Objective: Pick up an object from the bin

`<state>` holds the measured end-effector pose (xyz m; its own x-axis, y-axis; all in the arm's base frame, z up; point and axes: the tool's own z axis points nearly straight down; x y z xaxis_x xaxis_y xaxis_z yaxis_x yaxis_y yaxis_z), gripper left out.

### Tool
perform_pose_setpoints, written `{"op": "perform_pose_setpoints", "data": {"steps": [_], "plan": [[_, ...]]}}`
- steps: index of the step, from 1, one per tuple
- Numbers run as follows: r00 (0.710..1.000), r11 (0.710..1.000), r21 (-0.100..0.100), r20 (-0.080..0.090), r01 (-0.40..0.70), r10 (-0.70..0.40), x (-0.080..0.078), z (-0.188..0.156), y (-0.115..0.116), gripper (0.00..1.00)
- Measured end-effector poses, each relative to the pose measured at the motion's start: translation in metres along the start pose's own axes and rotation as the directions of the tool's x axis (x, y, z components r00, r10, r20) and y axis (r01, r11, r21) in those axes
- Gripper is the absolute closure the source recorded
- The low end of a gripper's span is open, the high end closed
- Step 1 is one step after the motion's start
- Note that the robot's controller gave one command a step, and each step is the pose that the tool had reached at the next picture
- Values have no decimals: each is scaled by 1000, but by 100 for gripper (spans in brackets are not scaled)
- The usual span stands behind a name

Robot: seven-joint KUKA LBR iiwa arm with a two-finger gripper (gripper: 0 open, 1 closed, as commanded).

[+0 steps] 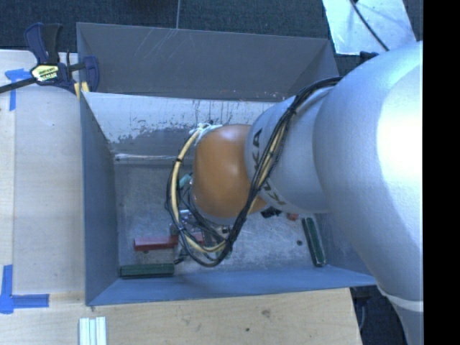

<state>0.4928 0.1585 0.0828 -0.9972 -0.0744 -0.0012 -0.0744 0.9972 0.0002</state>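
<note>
My gripper [185, 228] is low in the bin's front left part, mostly hidden under the arm's orange cover and cables. A small red block [154, 244] lies on the floor just left of it, close to or touching it. A dark green flat bar [146, 270] lies along the front wall, below the red block.
Another dark green bar [313, 241] lies at the front right, pointing toward the front wall. Small red and orange bits [291, 217] show beside the arm, near that bar. The arm covers the bin's middle and right. Bare floor shows at the left.
</note>
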Motion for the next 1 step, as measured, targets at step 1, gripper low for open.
{"op": "perform_pose_setpoints", "data": {"steps": [1], "plan": [[996, 996, -3, 10, 84, -84, -3, -150, 36, 100]]}}
